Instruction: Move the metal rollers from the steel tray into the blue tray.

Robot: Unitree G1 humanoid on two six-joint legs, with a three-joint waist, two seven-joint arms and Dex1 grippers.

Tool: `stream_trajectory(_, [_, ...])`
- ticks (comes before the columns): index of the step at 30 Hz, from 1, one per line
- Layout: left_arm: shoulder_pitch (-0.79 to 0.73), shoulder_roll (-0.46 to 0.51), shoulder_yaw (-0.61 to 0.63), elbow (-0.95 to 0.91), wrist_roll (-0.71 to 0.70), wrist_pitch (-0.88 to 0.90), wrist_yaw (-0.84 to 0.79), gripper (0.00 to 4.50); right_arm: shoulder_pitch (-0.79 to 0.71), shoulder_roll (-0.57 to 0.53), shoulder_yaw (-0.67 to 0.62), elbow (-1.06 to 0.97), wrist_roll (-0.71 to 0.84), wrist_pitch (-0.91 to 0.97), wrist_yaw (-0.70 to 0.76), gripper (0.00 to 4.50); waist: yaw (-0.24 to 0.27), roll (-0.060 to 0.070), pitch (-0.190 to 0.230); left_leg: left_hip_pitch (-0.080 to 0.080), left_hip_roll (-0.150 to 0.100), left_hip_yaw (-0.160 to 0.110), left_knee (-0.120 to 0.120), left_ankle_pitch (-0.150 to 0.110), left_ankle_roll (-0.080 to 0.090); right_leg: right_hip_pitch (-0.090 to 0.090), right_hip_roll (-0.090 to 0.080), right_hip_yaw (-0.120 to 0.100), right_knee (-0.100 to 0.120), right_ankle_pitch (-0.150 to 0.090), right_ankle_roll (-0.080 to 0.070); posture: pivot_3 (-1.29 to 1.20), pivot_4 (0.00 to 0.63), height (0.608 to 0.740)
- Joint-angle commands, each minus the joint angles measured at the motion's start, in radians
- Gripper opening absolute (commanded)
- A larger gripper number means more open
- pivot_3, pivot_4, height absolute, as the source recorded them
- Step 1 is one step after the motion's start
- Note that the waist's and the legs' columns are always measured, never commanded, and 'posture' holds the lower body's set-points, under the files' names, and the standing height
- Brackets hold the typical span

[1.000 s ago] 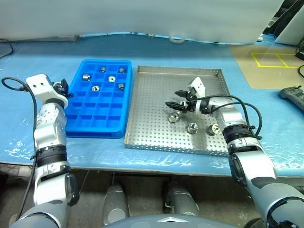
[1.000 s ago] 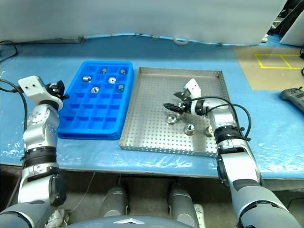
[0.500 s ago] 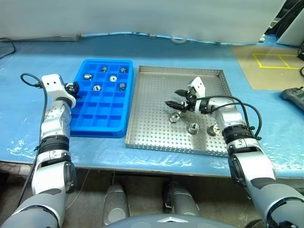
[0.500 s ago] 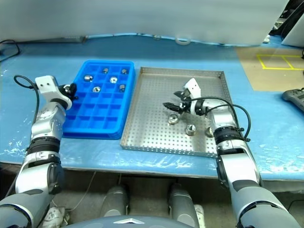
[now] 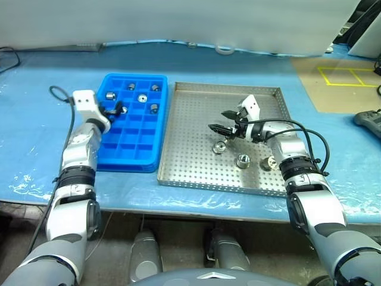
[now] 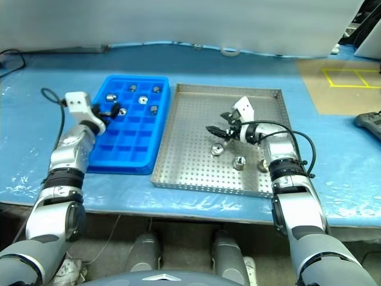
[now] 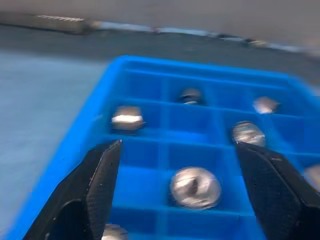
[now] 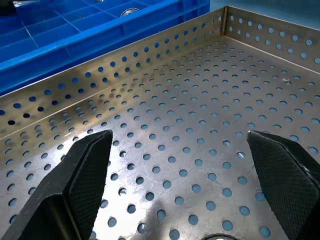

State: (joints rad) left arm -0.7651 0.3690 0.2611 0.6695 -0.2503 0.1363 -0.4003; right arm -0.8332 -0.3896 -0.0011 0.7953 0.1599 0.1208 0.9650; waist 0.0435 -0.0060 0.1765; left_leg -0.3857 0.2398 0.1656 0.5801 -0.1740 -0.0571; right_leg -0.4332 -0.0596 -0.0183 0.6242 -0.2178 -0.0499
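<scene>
Hovering over the blue tray's [image 5: 128, 134] nine-o'clock edge, the left gripper [image 5: 114, 111] has its jaws spread with nothing between them; several metal rollers [image 5: 141, 98] sit in compartments toward twelve o'clock. At three o'clock of it lies the steel tray [image 5: 190, 152], three rollers left near its centre. Above them the right gripper [image 5: 221, 121] hangs wide apart, empty.

We see three silvery metal rollers [image 5: 242, 159] lying in the perforated steel tray [image 5: 190, 149], toward its near right part. Left of it, touching, the blue tray [image 5: 128, 152] holds several rollers in its far compartments.
</scene>
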Motion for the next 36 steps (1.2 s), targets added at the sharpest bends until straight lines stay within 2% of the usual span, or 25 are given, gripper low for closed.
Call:
stream_trajectory(1, [-0.093,-0.061,-0.083,-0.036,-0.046,-0.022,-0.213,3.98,0.033,-0.021,-0.066,-0.123,0.049,0.024,-0.045,4.50,0.002,0.000,0.000,-0.001,-0.001,0.000,0.000,0.000,0.000,0.000,0.000,0.000,0.000,0.000,0.000,-0.36,0.150,0.740])
stream_trajectory(7, [-0.176,-0.166,-0.209,0.114,-0.013,-0.023,-0.437,3.98,0.194,-0.061,-0.148,-0.364,0.078,0.102,-0.170,4.50,-0.034,0.000,0.000,0.002,-0.002,0.006,0.000,-0.001,0.002,0.001,0.001,0.008,-0.002,0.002,0.004,-0.61,0.150,0.740])
stream_trajectory(12, [-0.226,-0.229,-0.279,0.270,0.042,-0.051,-0.550,3.98,0.393,-0.092,-0.274,-0.625,0.132,0.202,-0.301,4.50,-0.090,0.000,0.000,0.002,-0.003,0.008,-0.001,-0.003,0.005,0.001,0.003,0.014,-0.008,0.006,0.011,-0.70,0.150,0.740])
stream_trajectory(15, [-0.233,-0.246,-0.309,0.326,0.071,-0.055,-0.617,3.98,0.477,-0.096,-0.307,-0.723,0.147,0.249,-0.353,4.50,-0.131,0.000,0.000,0.003,-0.004,0.009,-0.002,-0.005,0.010,0.003,0.003,0.017,-0.016,0.008,0.013,-0.77,0.150,0.740])
stream_trajectory(21, [-0.194,-0.253,-0.422,0.337,0.168,-0.086,-0.759,3.98,0.513,-0.089,-0.280,-0.779,0.149,0.286,-0.386,4.50,-0.226,0.000,0.000,0.006,-0.011,0.010,0.002,-0.009,0.014,0.009,-0.001,0.021,-0.020,0.011,0.017,-0.78,0.150,0.740])
stream_trajectory(24, [-0.158,-0.231,-0.502,0.344,0.258,-0.131,-0.760,3.98,0.488,-0.092,-0.264,-0.770,0.148,0.290,-0.394,4.50,-0.273,0.000,0.000,0.005,-0.015,0.010,0.003,-0.011,0.015,0.011,-0.004,0.021,-0.022,0.011,0.018,-0.77,0.150,0.740])
stream_trajectory(27, [-0.137,-0.209,-0.524,0.371,0.317,-0.183,-0.669,3.36,0.460,-0.093,-0.252,-0.748,0.150,0.285,-0.390,4.50,-0.304,0.001,-0.001,0.002,-0.017,0.008,0.005,-0.012,0.020,0.013,-0.007,0.019,-0.023,0.012,0.019,-0.74,0.150,0.740])
stream_trajectory(31, [-0.113,-0.185,-0.525,0.356,0.337,-0.217,-0.633,2.04,0.422,-0.091,-0.224,-0.709,0.144,0.277,-0.375,4.50,-0.326,0.001,-0.001,0.002,-0.018,0.008,0.013,-0.016,0.026,0.016,-0.011,0.016,-0.024,0.012,0.019,-0.70,0.150,0.740])
stream_trajectory(33, [-0.104,-0.192,-0.481,0.324,0.288,-0.200,-0.628,1.92,0.397,-0.090,-0.210,-0.682,0.141,0.269,-0.365,4.50,-0.331,0.001,-0.001,0.002,-0.019,0.008,0.016,-0.018,0.027,0.017,-0.014,0.015,-0.024,0.012,0.019,-0.67,0.150,0.740])
stream_trajectory(36, [-0.094,-0.228,-0.335,0.208,0.103,-0.079,-0.656,1.92,0.348,-0.088,-0.186,-0.623,0.139,0.255,-0.341,4.50,-0.334,0.001,-0.001,0.002,-0.025,0.008,0.017,-0.019,0.028,0.018,-0.016,0.015,-0.024,0.012,0.019,-0.60,0.150,0.740])
